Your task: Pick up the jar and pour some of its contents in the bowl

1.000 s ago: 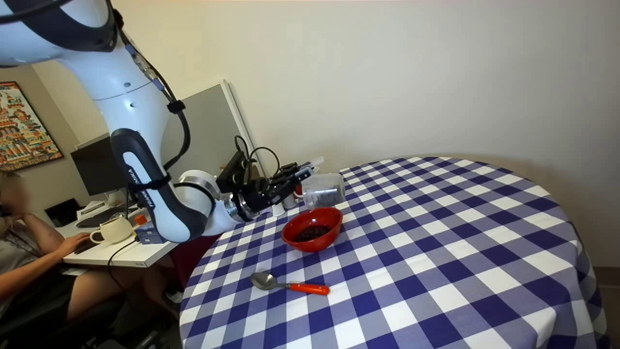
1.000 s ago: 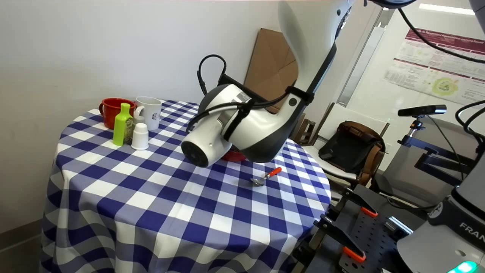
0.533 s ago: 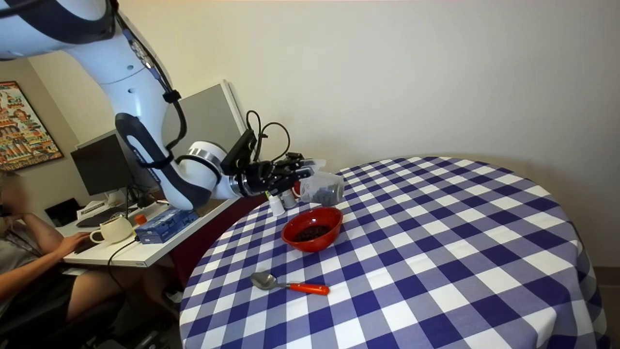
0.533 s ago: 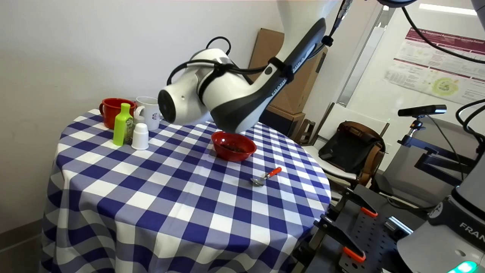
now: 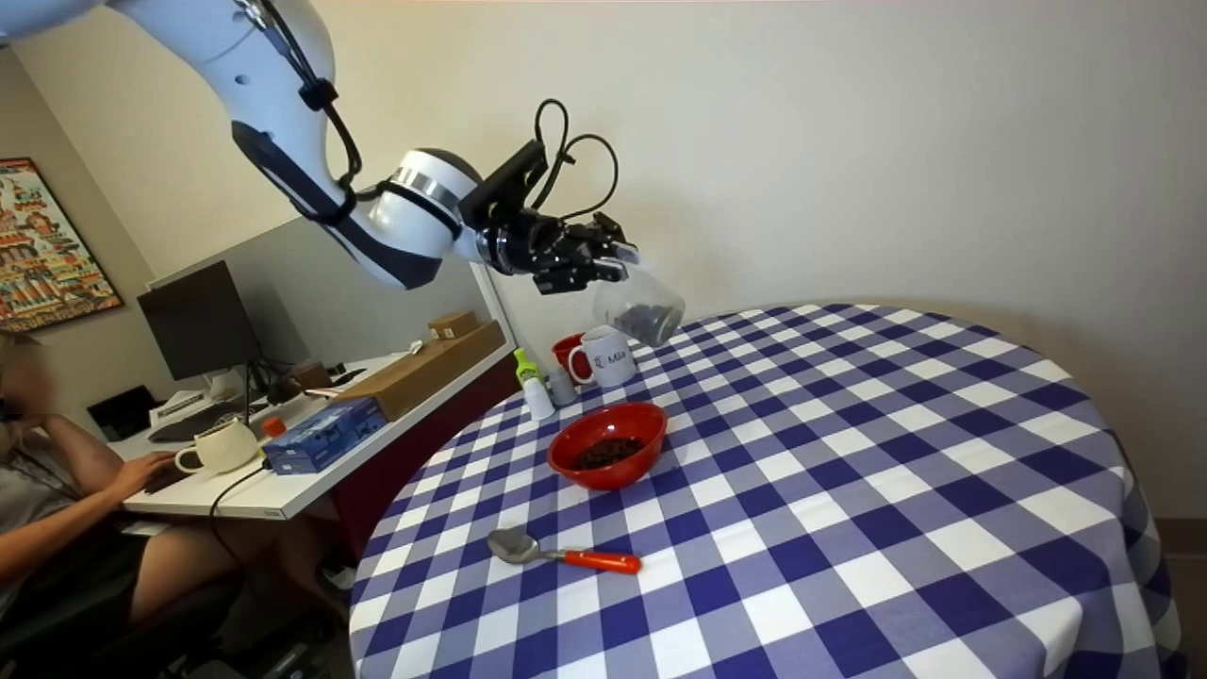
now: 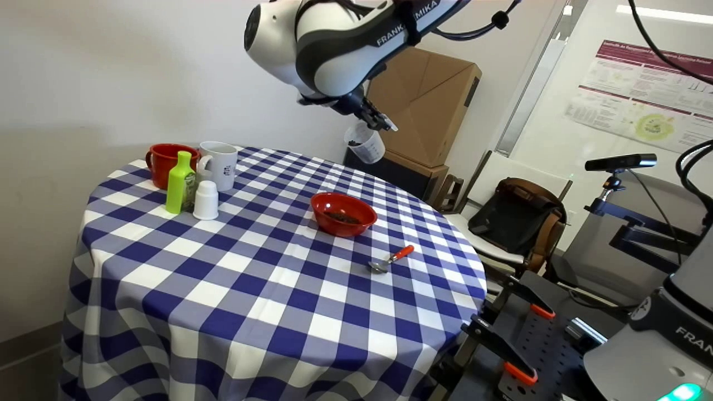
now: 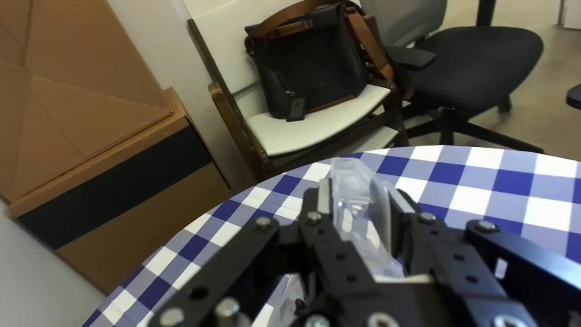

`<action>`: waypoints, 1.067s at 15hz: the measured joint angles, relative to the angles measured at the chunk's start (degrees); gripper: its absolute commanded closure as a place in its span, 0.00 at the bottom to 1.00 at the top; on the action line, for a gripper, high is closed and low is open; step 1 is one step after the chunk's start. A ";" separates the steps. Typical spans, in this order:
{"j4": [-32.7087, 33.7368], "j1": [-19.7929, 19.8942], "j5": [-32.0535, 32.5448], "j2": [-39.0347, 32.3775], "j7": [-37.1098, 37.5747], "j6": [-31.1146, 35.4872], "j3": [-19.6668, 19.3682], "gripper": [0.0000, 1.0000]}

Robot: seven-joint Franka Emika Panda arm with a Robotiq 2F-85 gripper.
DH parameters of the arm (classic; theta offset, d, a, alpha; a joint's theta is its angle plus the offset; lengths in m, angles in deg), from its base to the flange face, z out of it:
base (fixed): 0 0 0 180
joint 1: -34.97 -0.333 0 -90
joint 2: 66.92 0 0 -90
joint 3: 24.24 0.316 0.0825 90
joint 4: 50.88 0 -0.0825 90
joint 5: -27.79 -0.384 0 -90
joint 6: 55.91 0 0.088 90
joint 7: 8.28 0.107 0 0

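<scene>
White-and-black jointed robot arm (image 5: pixel 278 104) extends from upper left in an exterior view, forearm sloping down, wrist bent so the black metal two-fingered claw (image 7: pixel 361 200) points sideways, nearly level, high above the round, cloth-covered, blue-and-white checked worktop (image 5: pixel 849 490). Claw closed to a narrow gap, pinching a translucent plastic part, apparently the handle, of the clear-whitish cylindrical plastic jar (image 6: pixel 369 147). Jar is up in the air, tilted, base pointing down-right in both exterior views, small dark pieces (image 5: pixel 649 321) inside. Bright red, shallow round bowl (image 5: pixel 630 471) stands upright on worktop, lower than the jar and apart from it, dark pieces in it too. Counts: 1 jar, 1 bowl, 1 orange-handled steel spoon (image 5: pixel 580 559) lying near the bowl; 2 mugs, 1 red mug (image 6: pixel 161 167) and 1 white printed mug (image 6: pixel 224 161) side by side; 1 lime-green slim bottle (image 6: pixel 177 192) just beside the mugs; 2 small upright containers near the bottle, 1 white tapered container (image 6: pixel 206 201) and 1 grey container (image 5: pixel 562 387).
</scene>
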 measured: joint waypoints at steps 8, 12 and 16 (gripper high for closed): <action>10.53 4.54 -21.33 -1.01 -5.33 1.43 -3.31 0.92; 16.15 5.98 -32.28 -3.67 -5.21 2.93 -5.30 0.92; 22.10 7.01 -42.61 -7.50 -3.94 7.11 -7.41 0.92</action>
